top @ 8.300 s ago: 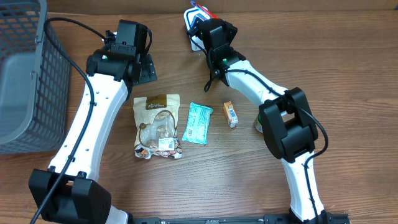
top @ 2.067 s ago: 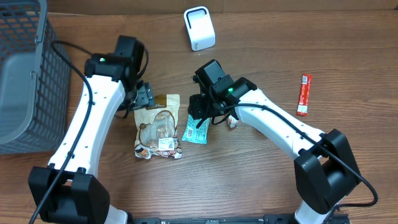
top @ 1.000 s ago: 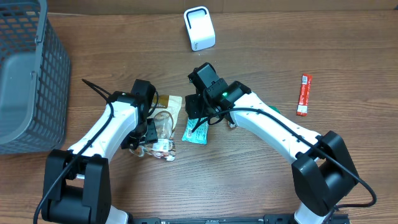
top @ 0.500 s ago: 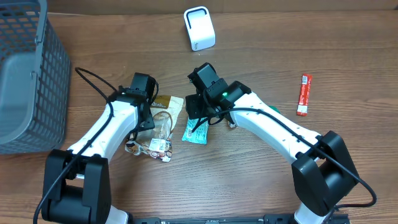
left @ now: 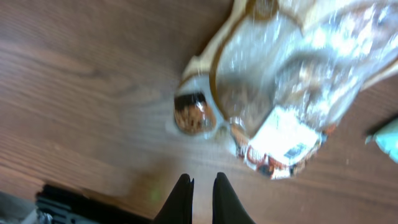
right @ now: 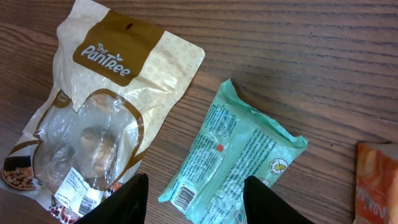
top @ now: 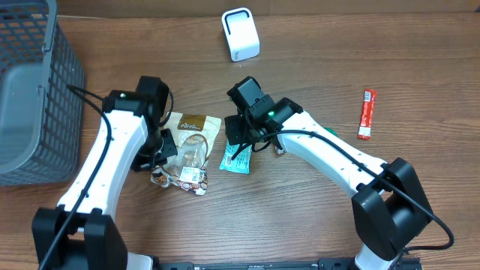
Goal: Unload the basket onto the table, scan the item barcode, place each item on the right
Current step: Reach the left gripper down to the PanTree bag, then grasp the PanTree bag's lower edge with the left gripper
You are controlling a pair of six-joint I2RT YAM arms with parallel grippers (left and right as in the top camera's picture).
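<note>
Nearest the robot, the left end effector is seen with its two fingers pressed together and nothing caught between them, poised just short of the lower edge of the snack bag, which lies flat on the desk. The bag is laid face up, so its white label is exposed, though the wrist view is too blurred for a barcode to be made out on it. Just beside the bag, the teal packet is laid flat with its printed side up, and a barcode is shown at its near end, where it can be read once the packet is lifted and turned. The right end effector is held above this packet with its fingers spread and empty, a pose judged to be a set-up for a grasp across the packet's width. An orange packet is found just beyond it, not touching. Further out, a red stick is set well apart to the right. At the far edge the scanner is stood upright, well apart from every item, so whichever one is picked must be carried to it. The basket is kept at the far left.
</note>
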